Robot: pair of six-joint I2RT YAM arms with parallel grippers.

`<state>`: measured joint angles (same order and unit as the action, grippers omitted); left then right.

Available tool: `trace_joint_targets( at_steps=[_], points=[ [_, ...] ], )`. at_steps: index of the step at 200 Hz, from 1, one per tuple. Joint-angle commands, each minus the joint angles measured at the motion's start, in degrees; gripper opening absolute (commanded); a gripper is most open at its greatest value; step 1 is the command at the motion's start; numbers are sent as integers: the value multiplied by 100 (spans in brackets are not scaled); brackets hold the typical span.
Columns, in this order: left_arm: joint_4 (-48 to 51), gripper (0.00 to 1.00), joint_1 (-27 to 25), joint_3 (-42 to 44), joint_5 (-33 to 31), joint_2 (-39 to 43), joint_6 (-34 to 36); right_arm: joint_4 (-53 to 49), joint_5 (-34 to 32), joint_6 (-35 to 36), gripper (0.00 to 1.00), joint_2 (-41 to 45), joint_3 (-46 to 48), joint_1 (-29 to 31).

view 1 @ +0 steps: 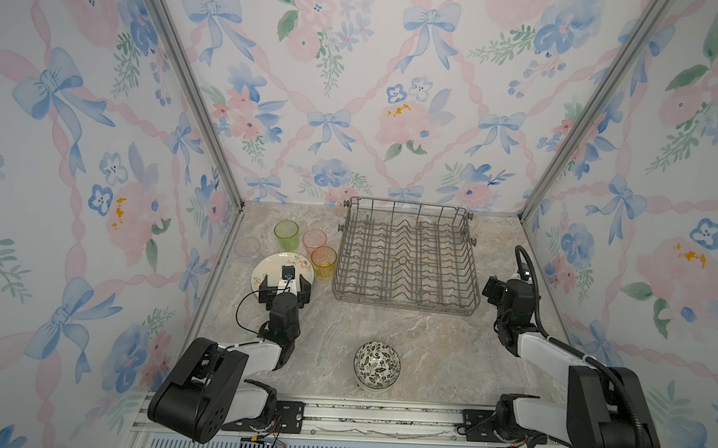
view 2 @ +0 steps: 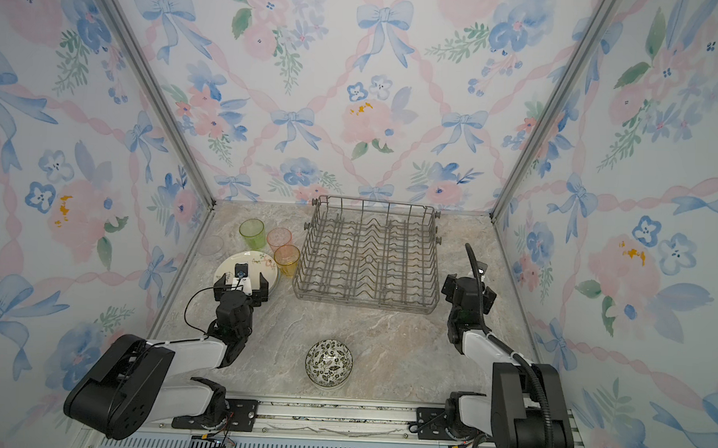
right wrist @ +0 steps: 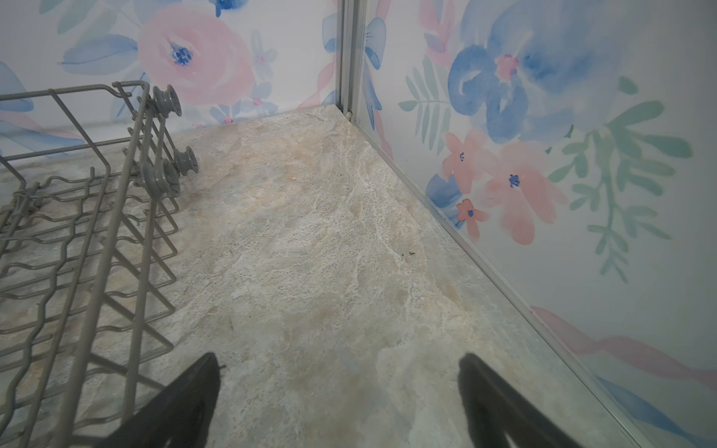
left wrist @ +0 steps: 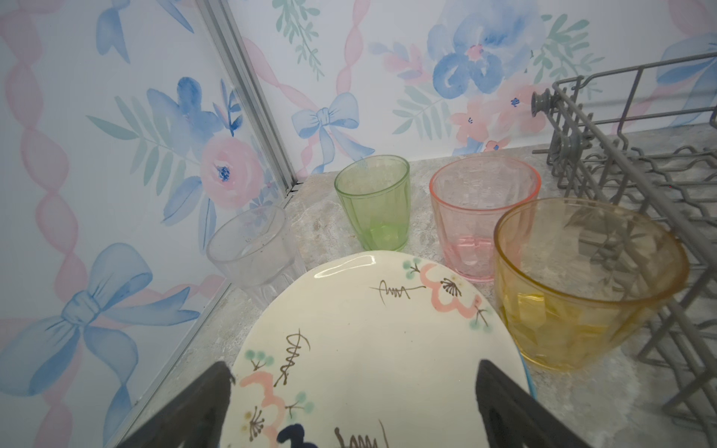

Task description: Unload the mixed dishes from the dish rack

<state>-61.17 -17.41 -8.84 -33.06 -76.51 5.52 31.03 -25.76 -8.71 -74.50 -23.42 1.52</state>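
**Dish rack** (view 1: 403, 307): stands at the back centre of the surface (view 1: 427, 348). We see nothing among its tines in both top views, so we judge it unloaded.

**Left end effector** (view 1: 285, 279): fingers spread and holding nothing, directly over the cream floral plate (left wrist: 368, 329). The plate lies flat, left of the rack. A blue edge under it suggests another plate beneath.

**Tumblers:** clear (view 1: 247, 247), green (view 1: 286, 234), pink (view 1: 314, 240) and amber (view 1: 323, 261). All are upright and empty, just behind the plate, with the amber one just beside the rack's left wall.

**Leaf-patterned bowl** (view 1: 377, 365): front centre, between the arms and well apart from both. We cannot tell whether anything is nested under it.

**Right end effector** (view 1: 508, 286): spread and empty, over bare surface just right of the rack.

**Judgement:** the left arm is nearer every dish, and none is in the rack yet.
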Motion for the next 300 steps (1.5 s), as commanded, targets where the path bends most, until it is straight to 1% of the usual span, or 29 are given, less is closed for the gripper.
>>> trace_joint_targets(
  at_steps=[1, 23, 34, 41, 50, 58, 65, 81, 98, 126, 158, 171, 187, 198, 204, 210, 214, 229, 244, 263, 280, 300],
  points=[
    [-1844, 98, 35, 305, 344, -487, 370, 623, -52, 114, 97, -455, -162, 90],
    [-2780, 98, 47, 331, 346, -1225, 512, 1036, -132, 244, 97, -950, -222, 212],
    [-3192, 98, 43, 335, 291, -1517, 621, 767, -200, 320, 97, -974, -361, 329],
    [-3183, 98, 58, 367, 255, -1466, 545, 821, -217, 404, 97, -1045, -391, 386],
    [-3020, 98, 140, 383, 384, -1373, 389, 1021, -252, 511, 97, -1148, -387, 451],
    [-2976, 98, 204, 375, 430, -1360, 325, 894, -295, 594, 97, -1155, -446, 544],
    [-3033, 98, 221, 377, 409, -1398, 312, 825, -377, 650, 97, -1169, -493, 621],
    [-3176, 98, 238, 441, 485, -1426, 302, 1023, -566, 825, 97, -1277, -483, 774],
    [-3282, 98, 257, 488, 573, -1454, 305, 1004, -570, 817, 97, -1245, -469, 779],
    [-3764, 98, 257, 693, 694, -1600, 297, 1433, -608, 901, 97, -1181, -217, 849],
    [-3749, 98, 259, 757, 845, -1559, 284, 1524, -606, 922, 97, -1172, -165, 859],
    [-3745, 98, 261, 754, 869, -1568, 293, 1648, -462, 949, 97, -1150, -80, 859],
    [-3752, 98, 261, 755, 880, -1573, 290, 2115, -183, 973, 97, -1098, 215, 812],
    [-3758, 98, 278, 754, 901, -1576, 279, 2568, 264, 986, 97, -1125, 491, 717],
    [-3753, 98, 296, 759, 942, -1586, 268, 2789, 510, 1022, 97, -1321, 567, 693],
    [-3752, 98, 335, 754, 1000, -1592, 227, 3501, 348, 1219, 97, -1668, 615, 797],
    [-3749, 98, 382, 767, 1049, -1603, 185, 3751, 263, 1271, 97, -1760, 647, 836],
    [-3751, 98, 538, 690, 1211, -1787, 42, 2789, 302, 1063, 97, -1326, 540, 781],
    [-3728, 98, 563, 668, 1214, -1809, 29, 3129, 262, 1088, 97, -1607, 455, 736],
    [-3749, 98, 564, 630, 1187, -1850, 40, 2414, 377, 892, 97, -1438, 240, 606],
    [-3753, 98, 564, 632, 1187, -1850, 45, 2405, 499, 747, 97, -1467, 224, 443],
    [-3753, 98, 577, 629, 1196, -1846, 46, 2386, 513, 733, 97, -1462, 214, 428]
  ],
)
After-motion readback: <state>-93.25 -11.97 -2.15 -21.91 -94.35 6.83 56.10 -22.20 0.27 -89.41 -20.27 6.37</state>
